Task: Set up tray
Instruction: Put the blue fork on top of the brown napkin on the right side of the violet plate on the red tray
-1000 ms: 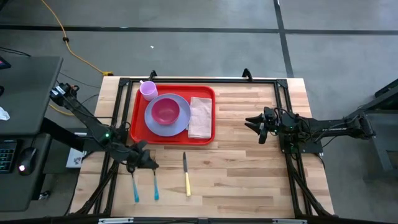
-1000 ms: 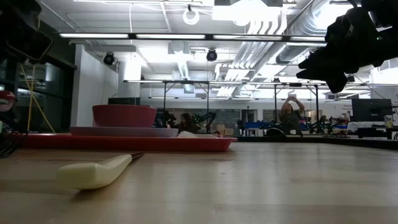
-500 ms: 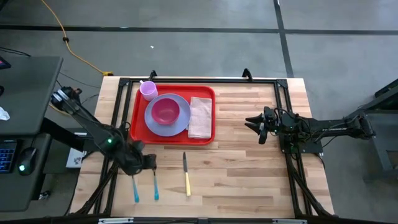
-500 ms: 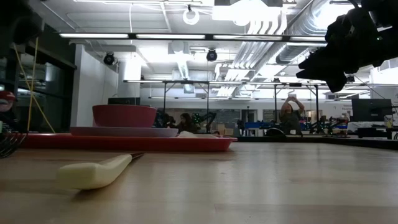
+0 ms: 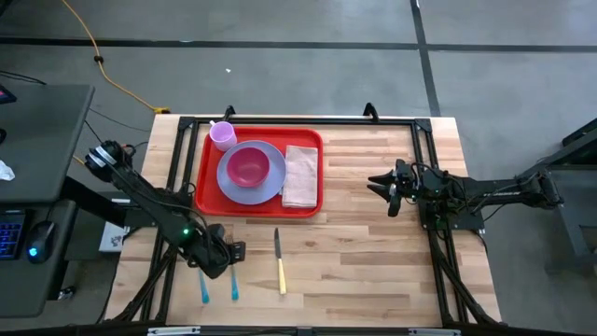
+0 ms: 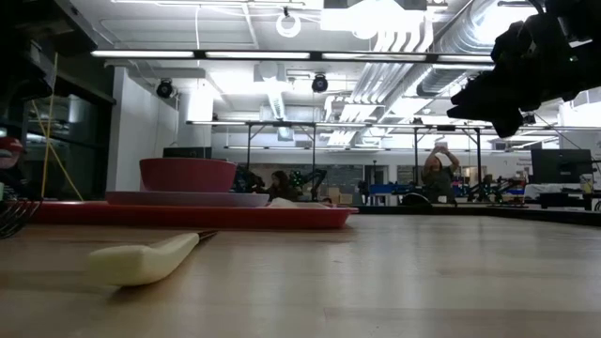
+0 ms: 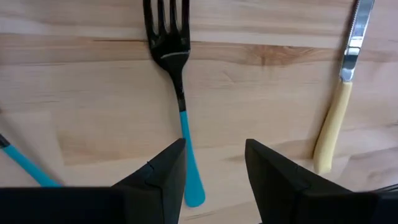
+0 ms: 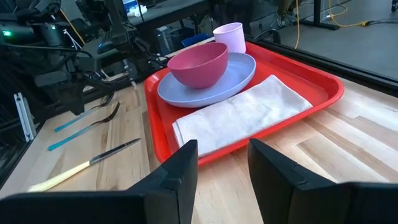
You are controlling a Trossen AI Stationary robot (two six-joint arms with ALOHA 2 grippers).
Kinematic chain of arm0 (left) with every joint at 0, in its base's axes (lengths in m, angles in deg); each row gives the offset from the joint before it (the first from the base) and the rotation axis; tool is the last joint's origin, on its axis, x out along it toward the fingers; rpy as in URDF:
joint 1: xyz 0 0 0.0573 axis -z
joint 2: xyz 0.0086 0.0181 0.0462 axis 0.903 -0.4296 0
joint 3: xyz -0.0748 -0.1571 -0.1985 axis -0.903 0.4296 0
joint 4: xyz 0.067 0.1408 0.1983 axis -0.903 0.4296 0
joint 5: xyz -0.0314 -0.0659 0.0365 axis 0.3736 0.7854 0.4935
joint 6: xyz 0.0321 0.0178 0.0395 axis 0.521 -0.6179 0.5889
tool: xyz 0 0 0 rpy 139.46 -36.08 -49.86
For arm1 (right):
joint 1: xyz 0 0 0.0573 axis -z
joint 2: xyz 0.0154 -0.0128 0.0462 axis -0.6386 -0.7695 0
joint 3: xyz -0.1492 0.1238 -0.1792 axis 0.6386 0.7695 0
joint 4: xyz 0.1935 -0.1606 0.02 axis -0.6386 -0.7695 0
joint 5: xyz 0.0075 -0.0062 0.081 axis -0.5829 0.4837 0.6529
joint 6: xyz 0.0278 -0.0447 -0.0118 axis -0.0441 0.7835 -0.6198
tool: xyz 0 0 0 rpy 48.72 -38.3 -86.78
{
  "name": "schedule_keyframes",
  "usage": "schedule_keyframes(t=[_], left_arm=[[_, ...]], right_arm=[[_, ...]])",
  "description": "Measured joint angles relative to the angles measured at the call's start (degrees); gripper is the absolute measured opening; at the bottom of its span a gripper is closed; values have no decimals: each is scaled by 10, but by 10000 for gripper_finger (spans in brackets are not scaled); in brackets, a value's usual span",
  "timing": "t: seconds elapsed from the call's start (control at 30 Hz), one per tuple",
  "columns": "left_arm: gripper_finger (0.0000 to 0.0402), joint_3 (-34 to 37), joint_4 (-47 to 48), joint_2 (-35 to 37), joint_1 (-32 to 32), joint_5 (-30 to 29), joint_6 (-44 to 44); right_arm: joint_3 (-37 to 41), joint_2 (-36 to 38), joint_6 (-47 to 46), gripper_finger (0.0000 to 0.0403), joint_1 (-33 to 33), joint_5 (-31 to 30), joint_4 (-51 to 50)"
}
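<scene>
Tray (image 5: 259, 206), red with a low rim, lay flat on the wooden surface (image 5: 354, 243), toward its far left part. On the tray, going left to right: a small lavender cup (image 5: 222, 136) stood in the far left corner; a round lavender plate (image 5: 251, 173) carried a pink bowl (image 5: 248, 167) at its middle; a folded white napkin (image 5: 301, 175) lay along the right side, just beside the plate.

Off the tray, on the near side, three pieces of cutlery lay on the bare wood. Farthest left of them was a utensil with a blue handle (image 5: 203, 287), its head hidden under the left arm. Next came a dark fork (image 7: 176, 81) with a blue handle, tines pointing toward the tray. To its right lay a knife (image 5: 279, 262) with a pale yellow handle, blade toward the tray, apart from the rim.

Left pincer (image 5: 229, 253) hung low over the fork, near the tray's near left corner; its fingers (image 7: 163, 177) stood released, one on each side of the fork's handle end, gripping nothing.

Right pincer (image 5: 375, 183) waited well to the right of the tray, raised above the surface and pointed toward the tray, fingers (image 8: 180, 169) apart and empty.
</scene>
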Motion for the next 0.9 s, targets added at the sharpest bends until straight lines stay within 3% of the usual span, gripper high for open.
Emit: schedule_keyframes(t=[0.37, 0.9], left_arm=[[193, 0, -3, -11, 0, -4, 2], [193, 0, 2, -11, 0, -56, 3]], right_arm=[[0, 0, 28, 118, 0, 33, 0], [0, 0, 23, 119, 0, 62, 2]])
